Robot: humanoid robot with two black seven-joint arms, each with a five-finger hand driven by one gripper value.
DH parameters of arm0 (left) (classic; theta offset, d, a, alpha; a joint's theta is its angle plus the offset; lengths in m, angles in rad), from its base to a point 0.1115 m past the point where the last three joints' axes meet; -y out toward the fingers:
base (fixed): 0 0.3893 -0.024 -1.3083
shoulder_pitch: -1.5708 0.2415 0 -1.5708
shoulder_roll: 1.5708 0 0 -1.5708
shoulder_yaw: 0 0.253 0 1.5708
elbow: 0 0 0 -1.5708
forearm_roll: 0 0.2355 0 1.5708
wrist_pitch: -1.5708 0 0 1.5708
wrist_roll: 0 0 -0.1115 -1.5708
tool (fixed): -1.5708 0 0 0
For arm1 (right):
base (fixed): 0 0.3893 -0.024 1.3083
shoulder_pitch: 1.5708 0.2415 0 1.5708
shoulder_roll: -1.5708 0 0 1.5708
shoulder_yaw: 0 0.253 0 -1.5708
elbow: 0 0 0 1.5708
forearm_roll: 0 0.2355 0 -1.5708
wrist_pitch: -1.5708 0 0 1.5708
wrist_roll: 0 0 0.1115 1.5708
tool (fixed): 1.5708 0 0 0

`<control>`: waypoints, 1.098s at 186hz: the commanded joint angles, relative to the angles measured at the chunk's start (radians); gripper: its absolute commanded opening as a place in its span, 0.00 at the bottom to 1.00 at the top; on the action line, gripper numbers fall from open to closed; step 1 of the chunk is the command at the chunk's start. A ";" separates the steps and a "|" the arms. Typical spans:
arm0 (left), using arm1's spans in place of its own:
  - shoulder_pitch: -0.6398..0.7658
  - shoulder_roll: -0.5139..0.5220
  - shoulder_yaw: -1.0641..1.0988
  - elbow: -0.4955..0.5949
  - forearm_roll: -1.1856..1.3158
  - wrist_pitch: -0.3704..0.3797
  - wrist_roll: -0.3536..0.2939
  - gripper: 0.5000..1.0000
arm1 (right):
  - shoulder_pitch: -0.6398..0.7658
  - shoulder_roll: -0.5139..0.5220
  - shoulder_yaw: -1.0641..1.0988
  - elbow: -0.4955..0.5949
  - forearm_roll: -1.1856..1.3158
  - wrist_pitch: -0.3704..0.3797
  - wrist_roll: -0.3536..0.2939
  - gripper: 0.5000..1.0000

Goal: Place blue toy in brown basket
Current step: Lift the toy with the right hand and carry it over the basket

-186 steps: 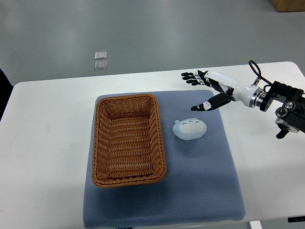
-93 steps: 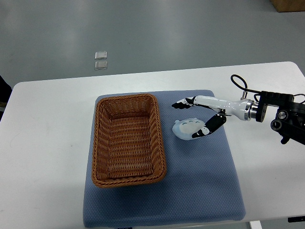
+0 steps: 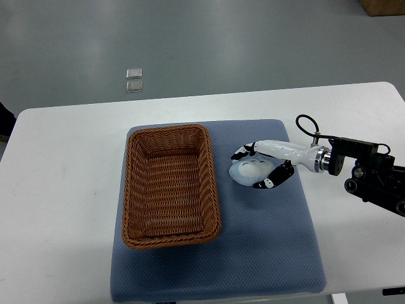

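White tabletop [image 3: 63,190]: covered at its centre by a rectangular blue-grey textured mat [image 3: 266,253].

Brown woven wicker basket [image 3: 169,183], rectangular: set on the left part of the mat, long side running near to far, nothing seen inside.

Pale blue rounded soft toy [image 3: 250,170] with small white markings: lying on the mat just right of the basket, apart from its rim, outside it.

Right hand [image 3: 262,166], white with black-tipped fingers [image 3: 240,152]: reached in from the right edge, fingers curved around the toy on its far and near sides, closed about it; firmness of the grip could not be judged. Toy was seen resting on the mat.

Two small clear square items [image 3: 133,80]: noted on the grey floor [image 3: 253,44] beyond the tabletop's far edge.
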 commanded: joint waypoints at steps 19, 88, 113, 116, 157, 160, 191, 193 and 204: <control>0.000 0.000 -0.001 0.000 0.001 0.000 0.000 1.00 | -0.003 0.010 -0.014 -0.007 -0.019 -0.012 -0.019 0.25; 0.000 0.000 0.000 0.000 -0.001 0.000 0.002 1.00 | 0.070 -0.015 0.019 -0.001 0.018 -0.059 -0.019 0.01; -0.001 0.000 0.000 0.000 0.001 0.000 0.000 1.00 | 0.151 0.001 0.018 -0.001 0.087 -0.047 -0.019 0.06; -0.001 0.000 0.000 0.000 0.001 0.000 0.000 1.00 | 0.157 0.004 0.018 -0.001 0.093 -0.045 -0.019 0.07; -0.003 0.000 -0.001 0.000 -0.001 0.001 0.000 1.00 | 0.269 0.093 -0.001 -0.004 0.165 0.025 -0.013 0.21; -0.003 0.000 -0.001 0.000 -0.001 0.001 0.000 1.00 | 0.272 0.097 -0.002 -0.006 0.165 0.028 -0.011 0.22; -0.003 0.000 -0.004 0.000 -0.001 0.000 0.000 1.00 | 0.313 0.206 -0.071 -0.041 0.188 0.030 -0.007 0.32; -0.003 0.000 -0.004 0.000 -0.001 0.000 0.000 1.00 | 0.315 0.214 -0.076 -0.045 0.190 0.030 -0.007 0.33; -0.003 0.000 -0.004 0.000 -0.001 0.000 0.000 1.00 | 0.321 0.254 -0.094 -0.078 0.195 0.030 -0.007 0.36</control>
